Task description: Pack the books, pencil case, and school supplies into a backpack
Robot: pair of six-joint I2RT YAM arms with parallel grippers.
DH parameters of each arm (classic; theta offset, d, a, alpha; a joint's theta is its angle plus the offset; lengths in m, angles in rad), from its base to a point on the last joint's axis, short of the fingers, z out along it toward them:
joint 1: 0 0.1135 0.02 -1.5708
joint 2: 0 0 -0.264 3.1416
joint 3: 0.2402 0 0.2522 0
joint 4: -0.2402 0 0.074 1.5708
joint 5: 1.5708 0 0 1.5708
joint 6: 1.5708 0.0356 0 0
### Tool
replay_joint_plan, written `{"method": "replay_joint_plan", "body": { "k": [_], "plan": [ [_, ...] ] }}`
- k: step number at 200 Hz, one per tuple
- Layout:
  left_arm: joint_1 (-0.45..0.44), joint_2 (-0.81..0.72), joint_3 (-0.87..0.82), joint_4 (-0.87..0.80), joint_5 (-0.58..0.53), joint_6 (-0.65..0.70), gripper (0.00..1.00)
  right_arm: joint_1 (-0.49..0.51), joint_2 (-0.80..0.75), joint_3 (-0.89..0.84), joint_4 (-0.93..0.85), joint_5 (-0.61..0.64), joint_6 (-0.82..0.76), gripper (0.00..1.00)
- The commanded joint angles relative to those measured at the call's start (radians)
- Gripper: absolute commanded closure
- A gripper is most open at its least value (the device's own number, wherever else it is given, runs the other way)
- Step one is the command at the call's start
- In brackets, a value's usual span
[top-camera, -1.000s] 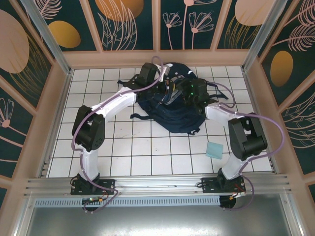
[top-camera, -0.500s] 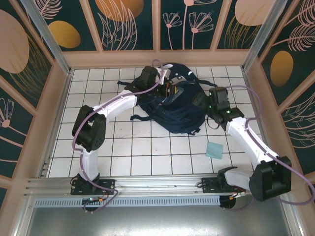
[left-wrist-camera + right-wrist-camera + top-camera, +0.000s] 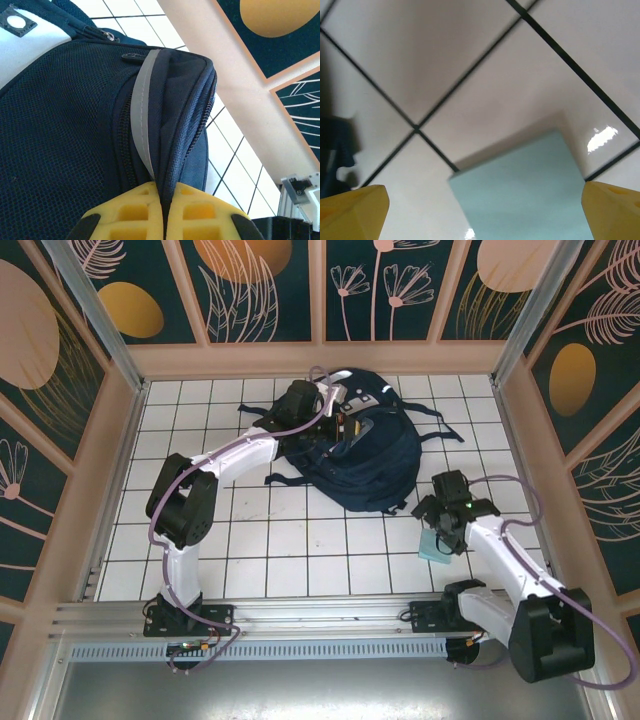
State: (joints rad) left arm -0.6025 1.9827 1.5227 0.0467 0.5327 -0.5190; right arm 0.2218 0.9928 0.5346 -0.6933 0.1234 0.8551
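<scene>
The far middle of the tiled floor (image 3: 300,550) is occupied by the backpack (image 3: 375,460), its straps trailed to both sides. Bare tiles are left near and left. A teal pad (image 3: 436,546) is laid near right, and wooden walls (image 3: 110,470) are set close around.

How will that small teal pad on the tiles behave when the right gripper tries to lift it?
The teal pad lies flat and thin on the tiles, so it probably offers little edge to pinch. The tiles look glossy, so it may slide if nudged. Small and thin, it is likely light for the open right gripper above it.
</scene>
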Motion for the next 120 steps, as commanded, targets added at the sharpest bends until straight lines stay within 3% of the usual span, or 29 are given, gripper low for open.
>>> {"method": "replay_joint_plan", "body": {
  "k": [1,38,71,120],
  "plan": [
    [0.01,-0.045,-0.003,0.107,0.054,-0.012,1.0,-0.006,-0.07,-0.082,-0.033,0.05,0.134,0.01],
    [0.012,-0.035,0.002,0.113,0.094,-0.024,1.0,-0.007,-0.145,-0.16,0.012,0.033,0.172,0.01],
    [0.014,-0.033,-0.001,0.118,0.095,-0.032,1.0,0.005,-0.094,-0.171,0.055,-0.038,0.126,0.01],
    [0.014,-0.023,-0.001,0.114,0.089,-0.039,1.0,0.191,-0.059,-0.113,0.007,-0.04,0.221,0.01]
  ]
}}
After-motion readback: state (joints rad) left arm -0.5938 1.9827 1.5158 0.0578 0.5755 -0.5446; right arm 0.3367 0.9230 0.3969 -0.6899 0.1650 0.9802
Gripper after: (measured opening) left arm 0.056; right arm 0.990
